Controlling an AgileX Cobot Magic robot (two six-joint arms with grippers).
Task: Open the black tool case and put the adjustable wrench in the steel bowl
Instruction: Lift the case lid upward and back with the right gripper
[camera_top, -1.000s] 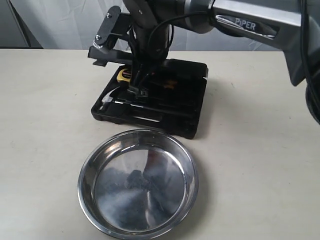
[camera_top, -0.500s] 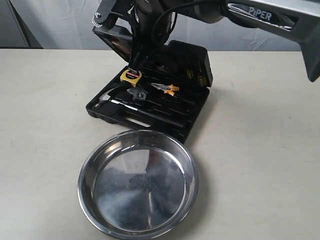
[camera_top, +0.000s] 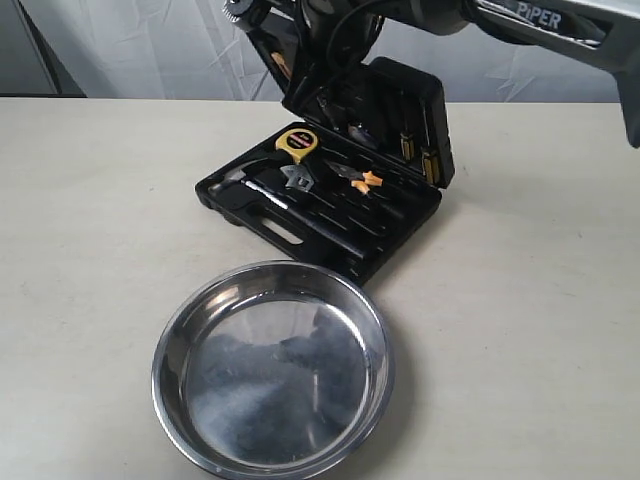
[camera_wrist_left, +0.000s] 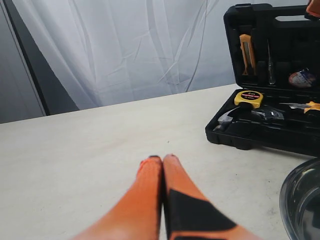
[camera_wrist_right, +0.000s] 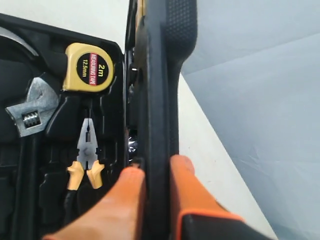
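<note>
The black tool case (camera_top: 335, 245) lies open behind the steel bowl (camera_top: 158, 360), its lid (camera_top: 405, 105) standing upright. My right gripper (camera_wrist_right: 157, 167) is shut on the lid's edge (camera_wrist_right: 160, 75), one finger on each side. The adjustable wrench (camera_top: 298, 178) lies in its slot in the base, silver head beside the yellow tape measure (camera_top: 297, 141); the right wrist view shows the wrench (camera_wrist_right: 30, 112) too. My left gripper (camera_wrist_left: 162, 158) rests shut and empty well above the table, away from the case (camera_wrist_left: 260, 142). The bowl is empty.
Orange-handled pliers (camera_top: 362, 180) and a hammer head (camera_top: 238, 172) sit in the base. Screwdrivers and a utility knife (camera_wrist_left: 245, 47) are clipped in the lid. The right arm (camera_top: 520, 20) reaches in from the upper right. A white curtain hangs behind the table.
The right gripper has swung the lid from partly open up to upright. The case has slid and turned a little to the right. The left gripper's motion is not shown.
</note>
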